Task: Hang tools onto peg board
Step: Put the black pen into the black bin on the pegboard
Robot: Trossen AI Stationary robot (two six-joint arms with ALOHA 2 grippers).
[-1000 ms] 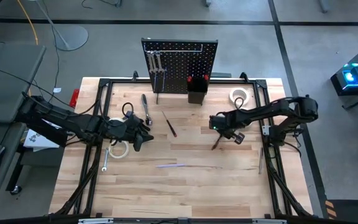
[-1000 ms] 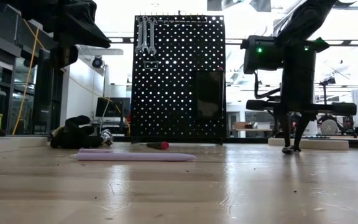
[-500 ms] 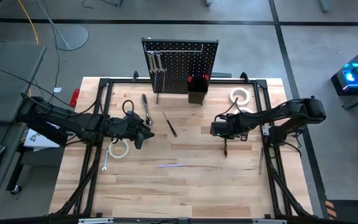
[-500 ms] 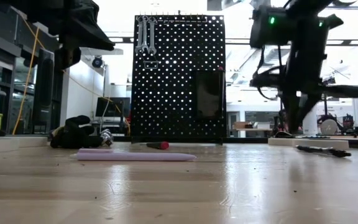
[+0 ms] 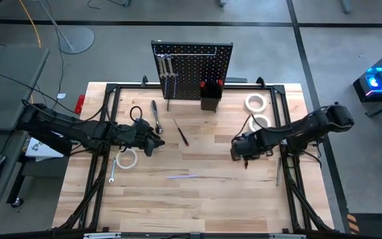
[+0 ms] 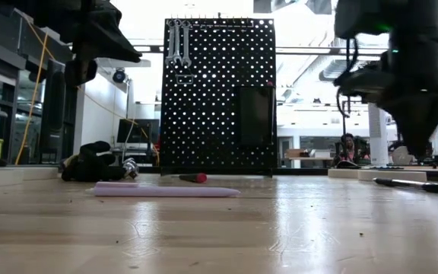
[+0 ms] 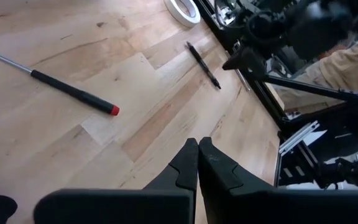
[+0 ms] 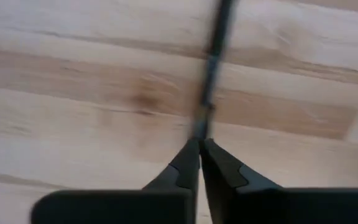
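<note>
1. Near the worktop's right edge, the right gripper hangs low with its jaws pressed together. In the right wrist view a thin dark pen runs out from the fingertips; I cannot tell whether it is pinched or only lies below them.
2. Risk: if the hold is only at the tip, the slim shaft could pivot or slip on lifting and roll off the right edge.
3. Toward the left edge, the left gripper waits, jaws together and holding nothing, beside a tape roll and a wrench.
4. Mid-worktop lies a red-tipped screwdriver; the left wrist view shows its red end clearly, and a dark pen farther off.
5. At the far edge stands the peg board, with wrenches hung and a small bin. The low view shows the peg board's face and its free holes.
6. Risk: a long tool carried far could knock the peg board's hung wrenches.
</note>
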